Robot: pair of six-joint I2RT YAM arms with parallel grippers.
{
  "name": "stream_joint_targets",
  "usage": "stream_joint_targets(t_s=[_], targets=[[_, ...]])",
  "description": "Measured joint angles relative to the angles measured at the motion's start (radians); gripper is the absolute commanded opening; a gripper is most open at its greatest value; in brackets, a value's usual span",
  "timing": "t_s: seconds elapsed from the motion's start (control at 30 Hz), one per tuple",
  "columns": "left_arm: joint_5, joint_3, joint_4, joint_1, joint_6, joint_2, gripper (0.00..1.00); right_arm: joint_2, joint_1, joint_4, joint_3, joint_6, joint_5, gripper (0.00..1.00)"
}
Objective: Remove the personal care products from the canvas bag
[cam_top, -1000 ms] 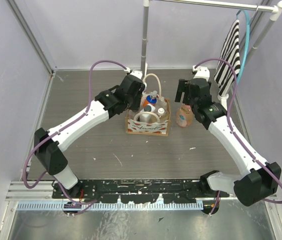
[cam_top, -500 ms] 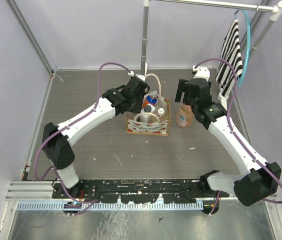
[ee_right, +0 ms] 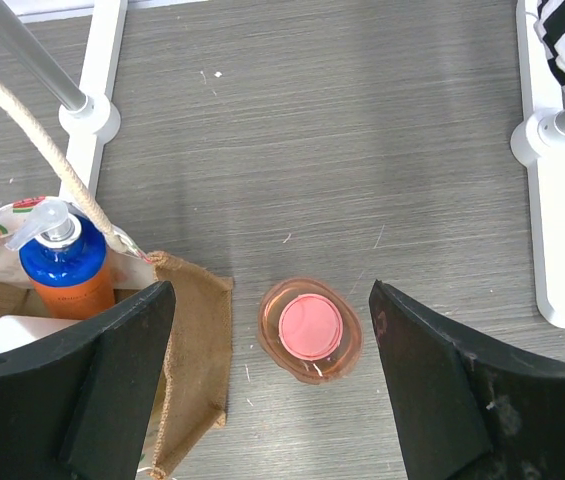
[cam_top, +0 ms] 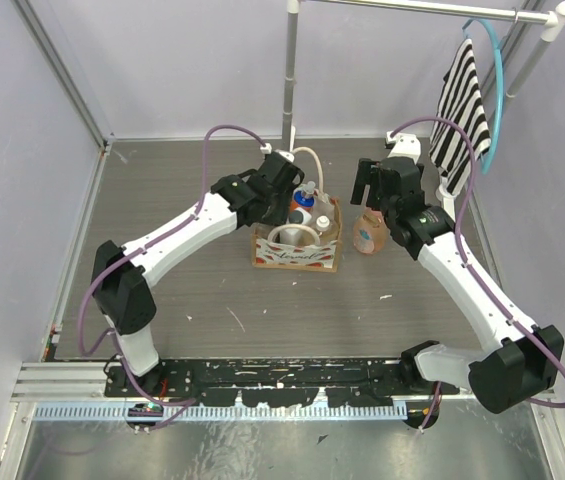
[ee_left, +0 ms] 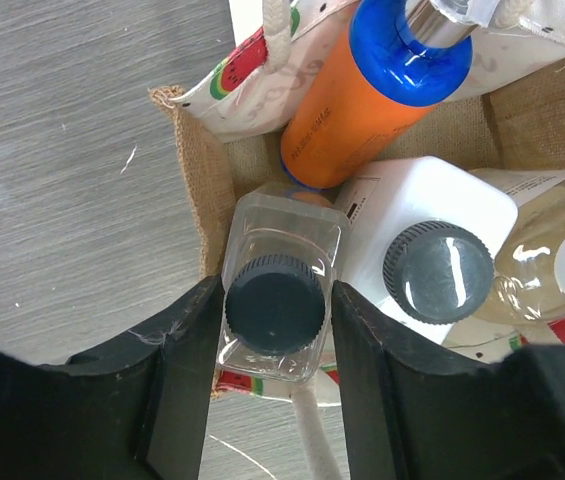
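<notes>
The tan canvas bag with watermelon print stands mid-table. My left gripper reaches into its left corner and is part open around the clear square bottle with a dark cap, one finger on each side; the bottle still stands in the bag. Beside it are an orange bottle with a blue cap, a white bottle with a dark grey cap and a translucent white-capped bottle. The peach bottle with a pink cap stands on the table right of the bag. My right gripper hovers open above it.
A black-and-white striped cloth hangs on a blue hanger from the white rack at the back right. The rack's pole rises just behind the bag, and its white feet lie on the table. Walls close in left and right.
My left arm has lowered its gripper a little at the bag's left corner around the clear bottle. The right arm and the peach bottle have not moved.
</notes>
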Motion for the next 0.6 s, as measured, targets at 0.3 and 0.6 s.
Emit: stream_joint_targets(t_s=[0.3, 0.6], targets=[[0.002, 0.016, -0.024, 0.000, 0.001, 0.002, 0.12, -0.003, 0.000, 0.000, -0.001, 0.000, 0.002, 0.84], [0.001, 0.049, -0.085, -0.001, 0.002, 0.003, 0.10, -0.003, 0.000, 0.000, -0.004, 0.000, 0.002, 0.84]])
